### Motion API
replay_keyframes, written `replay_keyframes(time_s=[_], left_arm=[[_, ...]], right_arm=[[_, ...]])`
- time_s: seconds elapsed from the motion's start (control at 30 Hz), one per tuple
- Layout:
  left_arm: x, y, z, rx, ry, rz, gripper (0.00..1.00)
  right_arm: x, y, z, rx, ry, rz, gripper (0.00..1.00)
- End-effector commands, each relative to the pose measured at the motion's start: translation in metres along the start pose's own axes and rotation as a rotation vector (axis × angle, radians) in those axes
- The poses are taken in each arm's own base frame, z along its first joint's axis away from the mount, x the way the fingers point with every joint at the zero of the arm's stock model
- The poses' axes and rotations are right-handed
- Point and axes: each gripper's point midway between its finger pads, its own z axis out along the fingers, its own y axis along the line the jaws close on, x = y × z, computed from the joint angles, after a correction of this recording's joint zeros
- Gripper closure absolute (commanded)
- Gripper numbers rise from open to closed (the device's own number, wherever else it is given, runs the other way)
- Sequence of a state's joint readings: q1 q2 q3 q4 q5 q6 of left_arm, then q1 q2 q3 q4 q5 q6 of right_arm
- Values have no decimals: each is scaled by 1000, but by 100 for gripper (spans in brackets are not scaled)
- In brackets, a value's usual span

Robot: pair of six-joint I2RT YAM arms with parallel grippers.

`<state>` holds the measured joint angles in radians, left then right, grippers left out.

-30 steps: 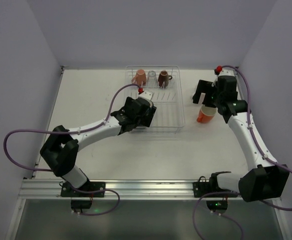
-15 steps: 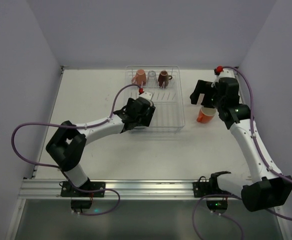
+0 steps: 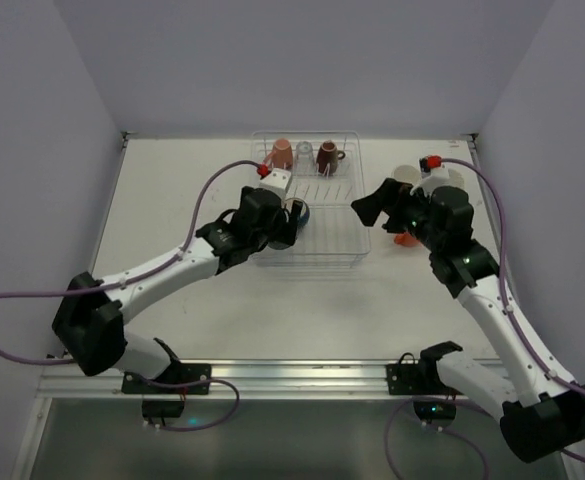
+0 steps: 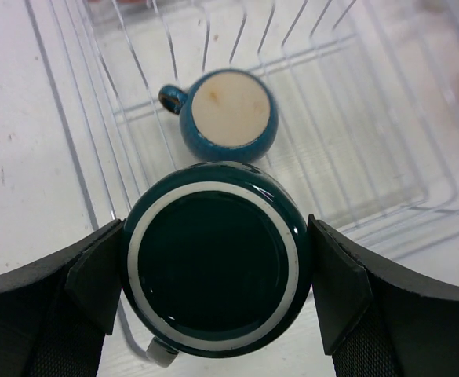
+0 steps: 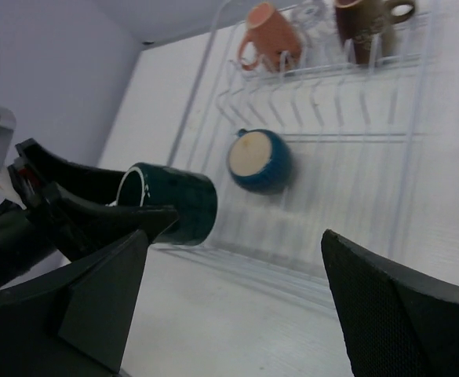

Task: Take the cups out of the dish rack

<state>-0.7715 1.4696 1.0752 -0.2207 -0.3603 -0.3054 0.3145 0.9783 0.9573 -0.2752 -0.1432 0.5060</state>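
My left gripper (image 3: 284, 220) is shut on the dark green cup (image 3: 290, 212), held on its side over the front left of the white wire dish rack (image 3: 342, 262). In the left wrist view the green cup (image 4: 213, 259) fills the gap of the gripper (image 4: 217, 275). A navy cup (image 4: 229, 114) lies bottom-up in the rack below. A salmon pink cup (image 3: 281, 153), a clear glass (image 3: 304, 153) and a dark brown cup (image 3: 327, 155) stand on the back tines. My right gripper (image 3: 370, 210) is open and empty at the rack's right edge.
An orange cup (image 3: 404, 238) lies on the table right of the rack, partly hidden by my right arm. A cream-white cup (image 3: 404, 175) stands behind it. Walls close in the table on the left, back and right.
My right gripper has left the orange cup and swung left toward the rack, still open. My left gripper has risen a little with the green cup in it.
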Motion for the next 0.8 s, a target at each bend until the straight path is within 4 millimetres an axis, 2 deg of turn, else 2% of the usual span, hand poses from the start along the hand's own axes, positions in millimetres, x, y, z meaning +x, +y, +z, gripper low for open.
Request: replay_keyframes(time_s=[0.0, 0.03, 0.07, 0.1, 0.13, 0.17, 0.23, 0.27, 0.4, 0.47, 0.6, 0.77], left_arm=[[-75, -5, -55, 102, -249, -170, 78], [-80, -5, -63, 118, -270, -189, 80], [-91, -6, -80, 157, -313, -216, 80], [-88, -7, -85, 179, -321, -233, 81], [-97, -10, -95, 219, -364, -278, 82], [-106, -15, -114, 287, -405, -308, 82], [-114, -24, -129, 384, -482, -390, 82], [-118, -29, -145, 455, -515, -408, 82], [-129, -36, -173, 591, -597, -509, 84], [-129, -39, -183, 642, -612, -531, 84], [-137, -42, -203, 738, -670, -611, 84], [-130, -46, -215, 829, -698, -636, 83]], right_arm=[[-21, 73, -21, -385, -120, 199, 6], [-17, 81, -23, -438, -107, 228, 7], [-5, 87, -22, -483, -74, 255, 8], [-6, 104, -29, -576, -59, 277, 8], [0, 109, -25, -603, -32, 290, 9], [10, 118, -26, -641, 0, 296, 9], [15, 132, -29, -719, 25, 312, 11], [23, 138, -32, -749, 49, 320, 12], [23, 162, -50, -896, 61, 344, 19], [27, 168, -51, -922, 90, 346, 21], [27, 182, -59, -989, 98, 362, 32], [25, 195, -67, -1065, 111, 393, 34]])
